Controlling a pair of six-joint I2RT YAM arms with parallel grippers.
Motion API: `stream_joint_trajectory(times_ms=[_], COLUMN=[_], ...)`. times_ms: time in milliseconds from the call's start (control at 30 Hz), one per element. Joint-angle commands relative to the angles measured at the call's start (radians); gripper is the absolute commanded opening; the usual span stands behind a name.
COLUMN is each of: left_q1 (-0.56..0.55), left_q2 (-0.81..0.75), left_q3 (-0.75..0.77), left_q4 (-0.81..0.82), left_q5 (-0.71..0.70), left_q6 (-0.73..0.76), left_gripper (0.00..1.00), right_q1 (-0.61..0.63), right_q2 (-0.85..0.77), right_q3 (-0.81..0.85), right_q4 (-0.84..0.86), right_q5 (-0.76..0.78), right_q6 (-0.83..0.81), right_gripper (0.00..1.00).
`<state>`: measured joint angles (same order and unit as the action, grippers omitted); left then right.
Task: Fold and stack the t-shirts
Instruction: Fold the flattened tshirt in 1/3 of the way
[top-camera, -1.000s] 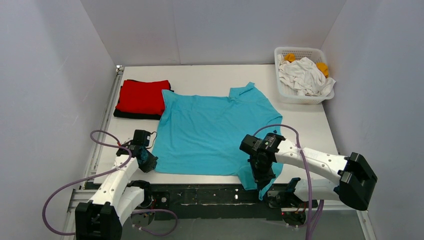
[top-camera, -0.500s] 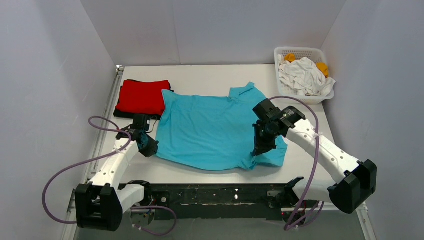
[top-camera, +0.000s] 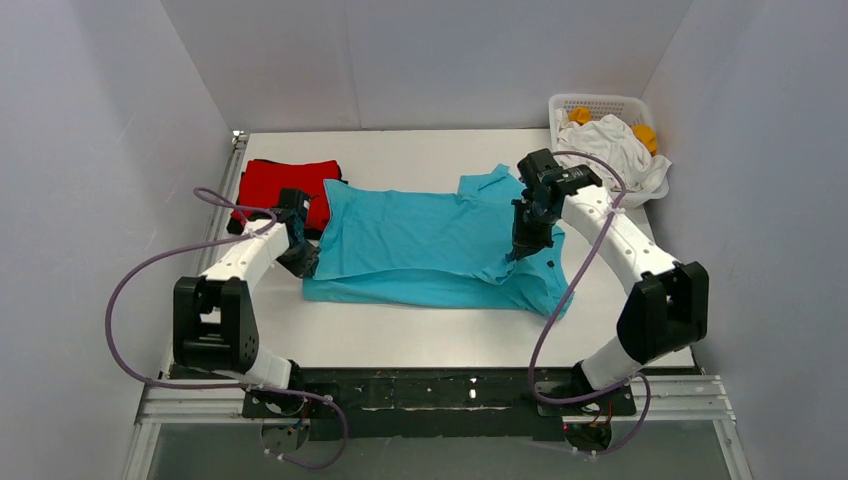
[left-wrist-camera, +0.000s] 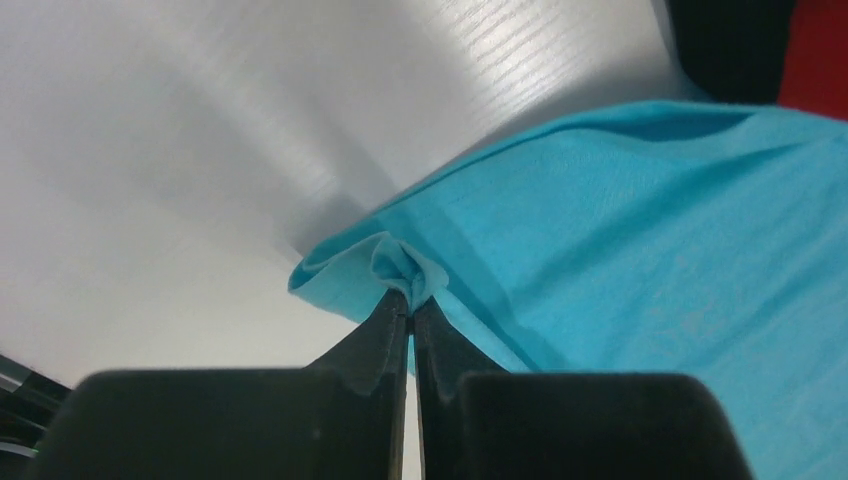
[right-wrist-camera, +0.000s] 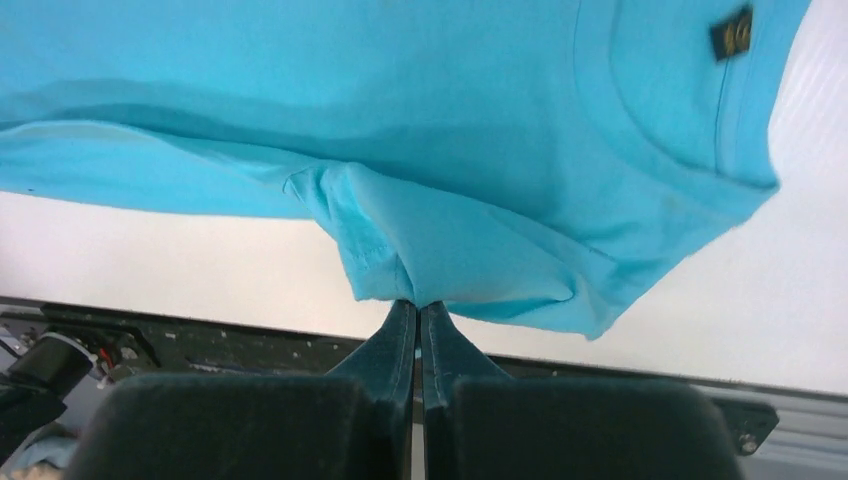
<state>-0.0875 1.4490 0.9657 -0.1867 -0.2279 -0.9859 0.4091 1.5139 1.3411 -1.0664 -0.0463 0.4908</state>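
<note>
**While both grippers pinch the near side, the first fold is in hand**

As the top view shows, the turquoise t-shirt (top-camera: 430, 250) lies mid-table with its lower half doubled over the upper. The left gripper (top-camera: 303, 262) is at its left edge, near the red t-shirt (top-camera: 285, 190); the right gripper (top-camera: 522, 250) is at its right edge.

Judged next: lay the near side level with the far side, then release.

Left wrist: jaws closed on a bunched corner.

Right wrist: jaws closed on the near side by the sleeve, lifted above the collar end.
</note>
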Motion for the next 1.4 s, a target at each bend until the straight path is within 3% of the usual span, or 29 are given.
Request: stream_joint_trajectory(times_ms=[0,100,133,167,233,267,300,333,367,433,633,700,800,1100,1367], left_q1=[0.015,0.017,0.018,0.02,0.02,0.023,0.022,0.022,0.022,0.022,0.008,-0.009,-0.039,-0.068,-0.069], left_q2=[0.12,0.204,0.226,0.245,0.263,0.265,0.258,0.242,0.221,0.178,0.062,0.052,0.06,-0.071,-0.148], left_q3=[0.072,0.146,0.176,0.204,0.258,0.284,0.303,0.31,0.306,0.296,0.2,0.15,0.118,-0.043,-0.102], left_q4=[-0.094,-0.132,-0.168,-0.194,-0.248,-0.275,-0.296,-0.302,-0.298,-0.296,-0.222,-0.134,-0.094,-0.097,-0.149], left_q5=[-0.051,-0.075,-0.09,-0.105,-0.132,-0.135,-0.132,-0.118,-0.101,-0.059,0.206,0.358,0.474,0.439,0.376], left_q6=[0.013,0.016,0.009,0.014,0.032,0.044,0.057,0.065,0.074,0.096,0.188,0.208,0.205,0.194,0.211], left_gripper=[0.0,0.01,0.06,0.19,0.81,0.96,0.98,0.98,0.98,0.98,0.98,0.98,0.98,0.98,0.98], right_q1=[-0.053,-0.09,-0.099,-0.11,-0.137,-0.149,-0.158,-0.159,-0.159,-0.158,-0.139,-0.12,-0.089,-0.048,-0.02], right_q2=[0.127,0.282,0.334,0.385,0.486,0.533,0.566,0.585,0.588,0.543,0.191,0.127,0.122,0.314,0.54], right_q3=[0.104,0.236,0.286,0.338,0.457,0.526,0.582,0.626,0.657,0.639,0.172,0.026,-0.064,-0.004,0.343], right_q4=[0.087,0.07,0.069,0.068,0.046,0.017,-0.007,-0.032,-0.051,-0.034,0.261,0.361,0.414,0.524,0.514], right_q5=[-0.032,-0.034,-0.011,0.027,0.041,0.064,0.085,0.114,0.139,0.149,-0.116,-0.198,-0.175,-0.17,-0.173], right_q6=[-0.12,-0.169,-0.191,-0.211,-0.242,-0.238,-0.231,-0.23,-0.231,-0.224,-0.154,-0.119,-0.059,-0.022,-0.004], right_gripper=[0.01,0.01,0.01,0.03,0.2,0.3,0.5,0.64,0.72,0.77,0.83,0.84,0.85,0.85,0.85])
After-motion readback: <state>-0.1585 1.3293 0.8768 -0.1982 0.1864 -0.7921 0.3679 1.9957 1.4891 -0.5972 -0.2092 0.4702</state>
